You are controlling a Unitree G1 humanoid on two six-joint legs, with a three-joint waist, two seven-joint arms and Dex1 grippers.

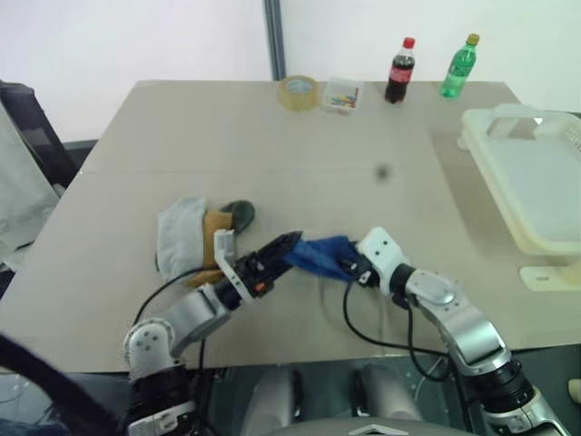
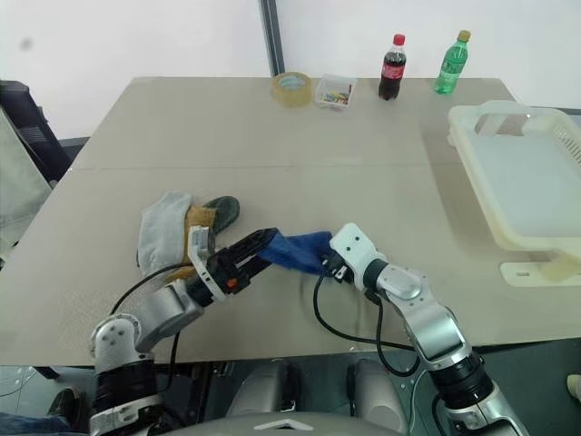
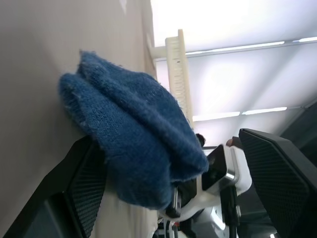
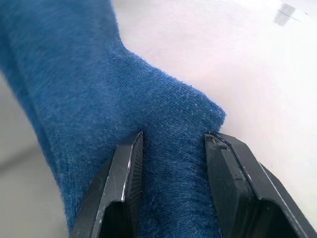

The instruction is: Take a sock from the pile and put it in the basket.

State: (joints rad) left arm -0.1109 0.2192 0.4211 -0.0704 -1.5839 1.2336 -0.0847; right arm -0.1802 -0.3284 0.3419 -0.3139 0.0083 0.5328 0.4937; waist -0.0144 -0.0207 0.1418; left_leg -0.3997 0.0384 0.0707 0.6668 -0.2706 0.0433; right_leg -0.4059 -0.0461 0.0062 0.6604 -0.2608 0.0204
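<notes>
A blue sock [image 1: 322,254] hangs low over the table's front middle, with my right gripper [image 1: 352,269] part open around its right end. In the right wrist view both black fingers [image 4: 124,173] stand apart at the blue knit. My left gripper [image 1: 286,249] is open at the sock's left end, and in the left wrist view its fingers [image 3: 84,188] stand wide on either side of the sock [image 3: 133,144] without pinching it. The pile [image 1: 195,232] of grey-white, mustard and dark green socks lies just left of the left gripper. The cream basket [image 1: 508,195] sits at the table's right edge.
Along the far edge stand a tape roll [image 1: 299,92], a small clear box of coloured bits [image 1: 341,94], a cola bottle [image 1: 399,71] and a green bottle [image 1: 459,66]. A cream plastic piece [image 1: 549,277] lies in front of the basket. Bare tabletop stretches between the sock and the basket.
</notes>
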